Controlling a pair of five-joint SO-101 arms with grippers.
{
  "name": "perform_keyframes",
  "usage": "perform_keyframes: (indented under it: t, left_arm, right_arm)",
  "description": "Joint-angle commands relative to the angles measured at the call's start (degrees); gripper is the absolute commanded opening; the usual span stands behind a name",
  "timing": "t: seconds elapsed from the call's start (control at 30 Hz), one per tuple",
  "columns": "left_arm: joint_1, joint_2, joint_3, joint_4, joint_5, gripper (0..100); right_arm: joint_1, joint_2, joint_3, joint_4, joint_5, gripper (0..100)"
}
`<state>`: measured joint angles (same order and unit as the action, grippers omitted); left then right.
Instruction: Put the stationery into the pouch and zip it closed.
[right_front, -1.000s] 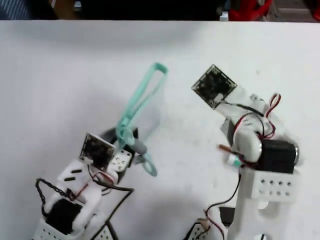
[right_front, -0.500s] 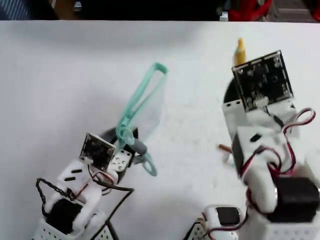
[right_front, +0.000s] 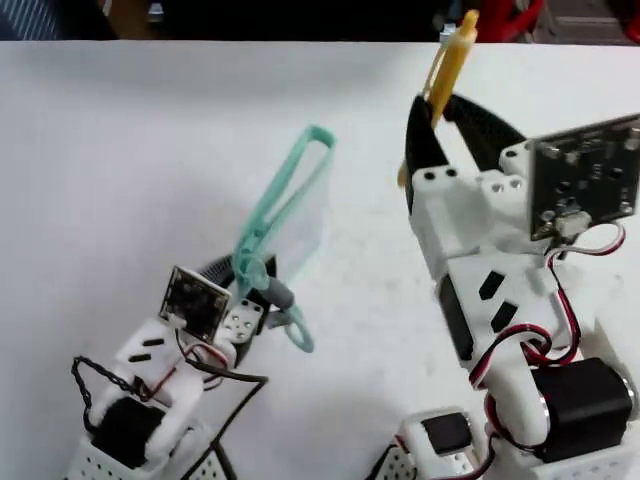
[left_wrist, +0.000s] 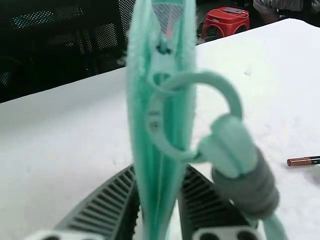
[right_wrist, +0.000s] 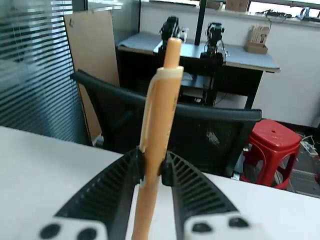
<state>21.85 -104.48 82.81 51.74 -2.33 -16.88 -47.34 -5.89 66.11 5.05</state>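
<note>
The left hand (left_wrist: 157, 202) is clenched on the near end of the pouch (right_front: 290, 205), its two black ribbed fingers (left_wrist: 107, 207) pressing the thin edge from either side. The pouch is a flat, soft sleeve of frosted translucent plastic with a mint-green fabric zip band along one long side. It runs from the left arm at the near left out toward the middle of the white worktop (right_front: 120, 150), and the two strips of the band stand slightly apart toward the far end. A mint ring hangs from the near end of the zip, and a rounded mint cord (left_wrist: 220, 145) with a dull grey sleeve on it passes through the ring. The right hand (right_front: 435, 105) is raised over the far right of the worktop and grips a pen (right_wrist: 162, 100) between its ribbed black fingers. The pen is a smooth, round, orange-yellow barrel with a paler clip, and it stands nearly upright, its rounded end sticking out well past the fingertips. Low on the worktop, to the right of the pouch, lies a slim dark stick with a coppery metallic end (left_wrist: 302, 161) (pen or pencil, I cannot tell). Beyond the far edge stand a black mesh chair (right_wrist: 220, 130) and a glossy red plastic stool (right_wrist: 272, 145).
</note>
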Motion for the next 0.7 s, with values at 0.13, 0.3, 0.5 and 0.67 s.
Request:
perform_keyframes:
  t: [0.13, 0.3, 0.5, 0.67]
  left_arm:
    - [-0.5, 0.3, 0.2, -1.1, -0.7, 9]
    - [-0.5, 0.3, 0.2, -1.1, -0.7, 9]
    - [-0.5, 0.3, 0.2, -1.1, -0.7, 9]
    - [-0.5, 0.3, 0.2, -1.1, -0.7, 9]
  right_arm:
    - [-3.2, 0.1, 6.0, -8.0, -0.6, 1.8]
    - [-5.2, 0.0, 6.2, -8.7, -0.6, 1.8]
    - [-5.1, 0.1, 6.6, -8.5, -0.6, 1.8]
    - [-5.1, 0.1, 6.5, -8.7, -0.6, 1.8]
